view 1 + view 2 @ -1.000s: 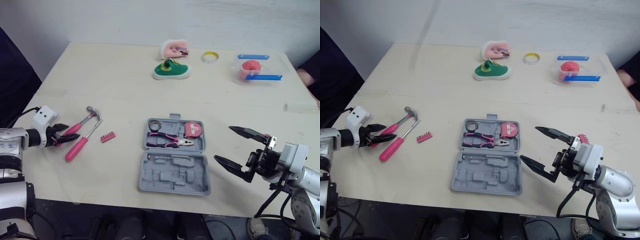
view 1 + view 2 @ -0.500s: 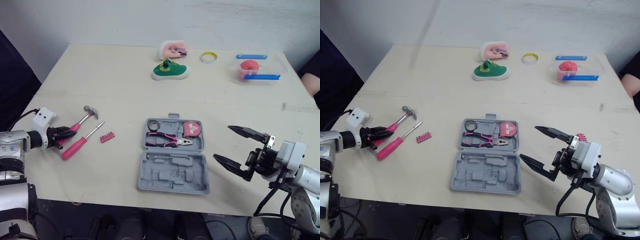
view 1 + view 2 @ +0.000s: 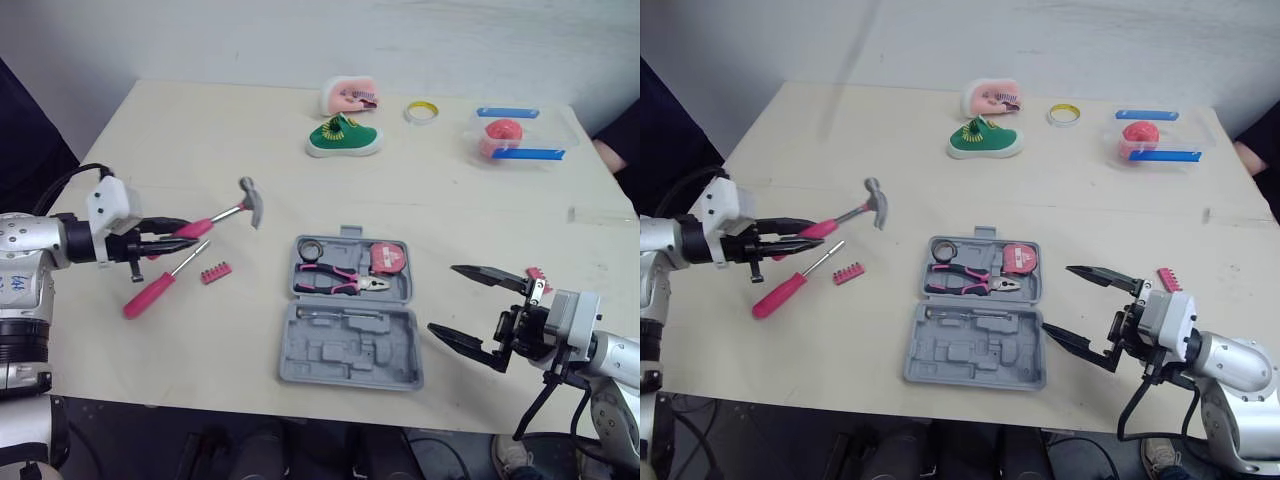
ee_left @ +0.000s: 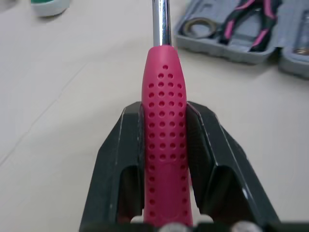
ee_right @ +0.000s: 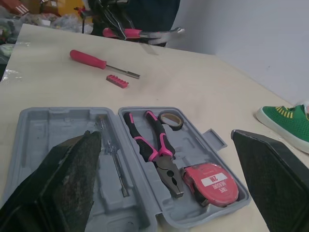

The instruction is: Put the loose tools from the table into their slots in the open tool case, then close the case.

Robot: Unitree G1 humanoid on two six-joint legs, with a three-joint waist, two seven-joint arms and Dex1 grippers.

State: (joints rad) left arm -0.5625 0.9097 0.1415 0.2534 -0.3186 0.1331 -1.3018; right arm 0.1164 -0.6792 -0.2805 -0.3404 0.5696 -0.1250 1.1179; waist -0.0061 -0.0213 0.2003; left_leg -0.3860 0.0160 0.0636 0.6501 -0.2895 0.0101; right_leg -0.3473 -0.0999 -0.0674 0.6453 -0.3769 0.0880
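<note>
My left gripper [image 3: 165, 232] is shut on the pink handle of the hammer [image 3: 228, 212] and holds it above the table, steel head pointing toward the case. In the left wrist view the handle [image 4: 164, 145] sits clamped between both fingers. A pink screwdriver [image 3: 160, 283] and a pink bit strip [image 3: 215, 272] lie on the table below the hammer. The grey tool case [image 3: 348, 345] lies open in the middle, with pliers [image 3: 338, 280], a tape measure [image 3: 388, 260] and a small ring in its far half. To the right of the case my right gripper [image 3: 445, 300] stands open and holds nothing.
Along the far edge sit a green shoe [image 3: 343, 138], a pink object [image 3: 350, 97], a yellow tape roll [image 3: 421, 112] and a clear box [image 3: 505, 138] with something red. A small pink strip [image 3: 1167, 277] shows beyond my right wrist. A person's hand [image 3: 605, 150] is at the right edge.
My left gripper closed on the hammer's handle, lifted it off the table and carried it right, toward the case. The screwdriver and bit strip stayed. The right gripper sank slightly.
</note>
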